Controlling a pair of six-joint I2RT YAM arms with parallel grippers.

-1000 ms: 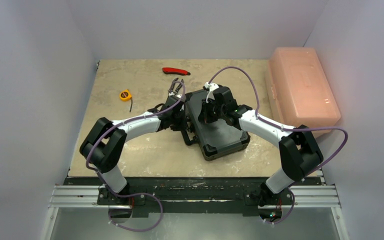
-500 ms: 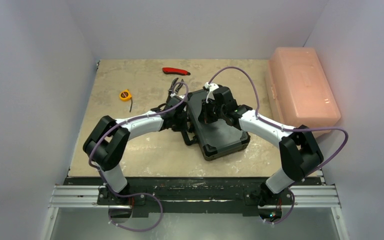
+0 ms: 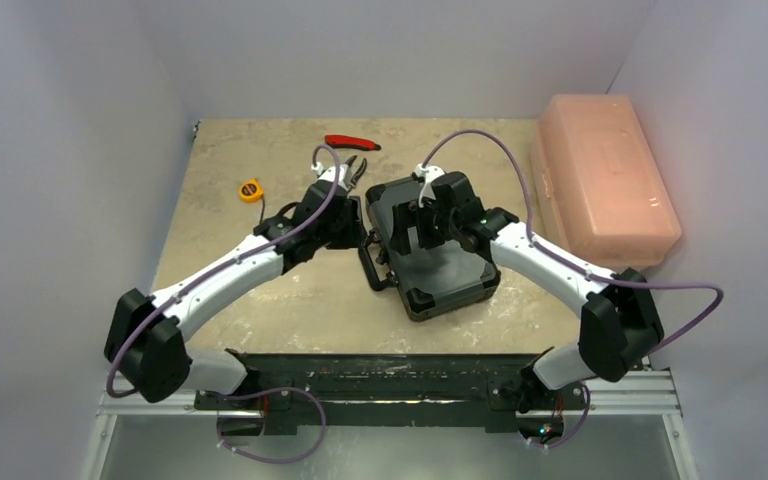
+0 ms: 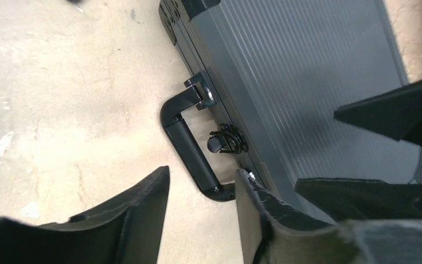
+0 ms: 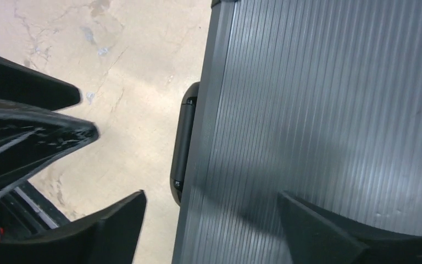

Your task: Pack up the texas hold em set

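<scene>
The black briefcase [image 3: 440, 262] lies shut on the table, ribbed lid [image 4: 307, 82] up and handle [image 4: 189, 147] pointing left. Chips, card decks and dice are hidden. My left gripper [image 3: 352, 230] hovers beside the handle side; in the left wrist view it [image 4: 203, 177] is open, with only bare table between its fingers and the handle just beyond the tips. My right gripper [image 3: 426, 226] hangs over the far part of the lid. In the right wrist view it [image 5: 211, 199] stands wide open, straddling the lid's handle-side edge and holding nothing.
A large pink plastic box [image 3: 602, 178] stands along the right wall. Pliers [image 3: 356, 168] lie just behind my left wrist, a red-handled tool [image 3: 352, 142] farther back, and a yellow tape measure [image 3: 250, 189] at the left. A latch [image 4: 226, 140] sits by the handle.
Both grippers have opened from shut. The left arm has lifted, its gripper drawing slightly back from the briefcase. The right gripper has shifted slightly over the lid.
</scene>
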